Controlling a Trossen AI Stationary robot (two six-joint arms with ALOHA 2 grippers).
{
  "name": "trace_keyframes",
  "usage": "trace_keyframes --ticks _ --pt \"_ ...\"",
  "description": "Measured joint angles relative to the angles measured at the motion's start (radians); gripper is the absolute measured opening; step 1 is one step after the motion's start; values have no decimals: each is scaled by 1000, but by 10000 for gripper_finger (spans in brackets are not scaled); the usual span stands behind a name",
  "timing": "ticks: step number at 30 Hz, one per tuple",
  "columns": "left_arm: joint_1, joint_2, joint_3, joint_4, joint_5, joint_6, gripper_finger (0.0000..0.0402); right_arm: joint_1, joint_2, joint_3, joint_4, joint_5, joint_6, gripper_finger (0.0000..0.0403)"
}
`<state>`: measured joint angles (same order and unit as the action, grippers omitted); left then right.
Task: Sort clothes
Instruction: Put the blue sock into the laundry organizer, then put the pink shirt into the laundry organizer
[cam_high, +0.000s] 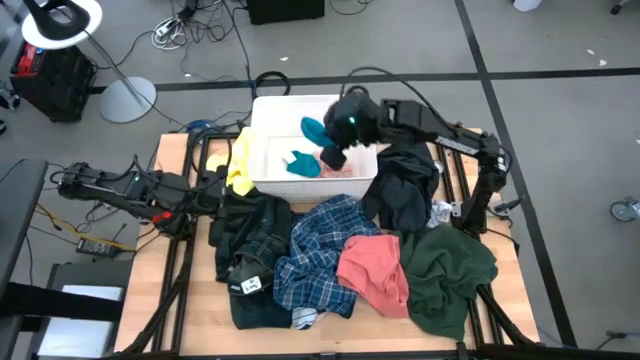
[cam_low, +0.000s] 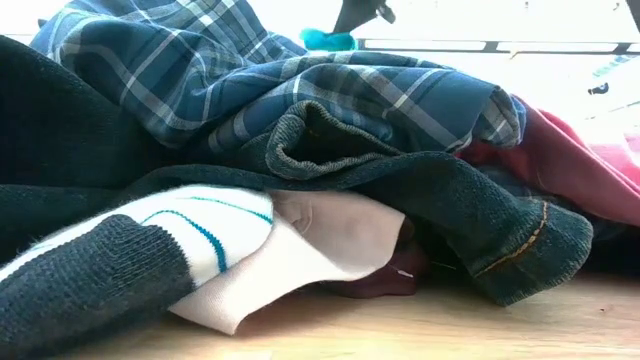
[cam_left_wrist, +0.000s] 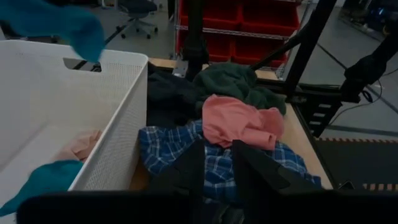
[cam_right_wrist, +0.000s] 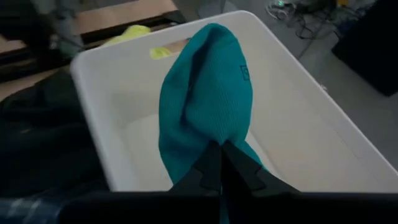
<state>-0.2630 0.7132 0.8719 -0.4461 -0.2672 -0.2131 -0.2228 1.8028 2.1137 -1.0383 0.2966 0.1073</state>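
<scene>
**Teal sock held over the white bin**

We see a teal sock (cam_right_wrist: 205, 99) pinched in the right hand (cam_right_wrist: 221, 163), whose two fingers are clamped together on the fabric. From above, that hand (cam_high: 335, 150) hangs over the white bin (cam_high: 265, 108), with the sock (cam_high: 313, 129) dangling just inside the bin's rim. A second teal piece (cam_high: 302, 163) lies on the bin's floor, next to a pale pink piece (cam_high: 342, 170).

Outside the bin, a yellow garment (cam_high: 240, 160) drapes against the bin's left wall. A black garment (cam_high: 405, 185) is heaped just right of the bin, under the right arm. In front of the bin, the blue plaid shirt (cam_high: 320, 250) spreads across the middle of the desk (cam_high: 185, 290), with the salmon pink garment (cam_high: 375, 270) overlapping its right side and the dark green garment (cam_high: 450, 270) beyond that, toward the right edge. A pair of dark jeans lies to the left of the plaid shirt.

From desk height, the plaid shirt (cam_low: 300, 90) tops the pile, the dark denim (cam_low: 480, 215) folds beneath it, and a white piece with a teal stripe (cam_low: 190, 225) sticks out at the bottom.

The left hand (cam_high: 200, 205) is raised high at the desk's left side, above the dark jeans; in its own view its fingers (cam_left_wrist: 186, 168) stand slightly apart, holding nothing, pointing toward the plaid shirt (cam_left_wrist: 168, 146)
</scene>
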Motion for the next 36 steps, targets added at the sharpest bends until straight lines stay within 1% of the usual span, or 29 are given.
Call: trace_keyframes --ticks 4,8,15,20,24,26,28,31,33,36 --pt "0 0 0 -1 0 0 87 -64 25 -4 9 -3 -6 8" --pt "0 -1 0 -2 1 0 87 -106 33 -6 11 -14 37 21" --pt "0 -1 0 -3 2 0 87 -121 29 -6 6 -39 57 66" --pt "0 -1 0 -2 2 0 87 -108 10 -6 -65 -39 58 97" --pt "0 -1 0 -2 2 0 87 -77 -27 -6 -184 -40 121 111" --pt "0 -1 0 -2 2 0 87 -55 -52 -6 -237 -67 169 115" --pt "0 -1 0 -2 2 1 87 -21 -81 -6 -284 -90 217 117" --pt "0 -1 0 -2 2 1 87 50 -121 -6 -323 -95 289 115" --pt "0 -1 0 -1 2 1 87 110 -146 -6 -339 -79 338 115" --pt "0 -1 0 -1 2 1 87 212 -178 -6 -371 -10 420 115"
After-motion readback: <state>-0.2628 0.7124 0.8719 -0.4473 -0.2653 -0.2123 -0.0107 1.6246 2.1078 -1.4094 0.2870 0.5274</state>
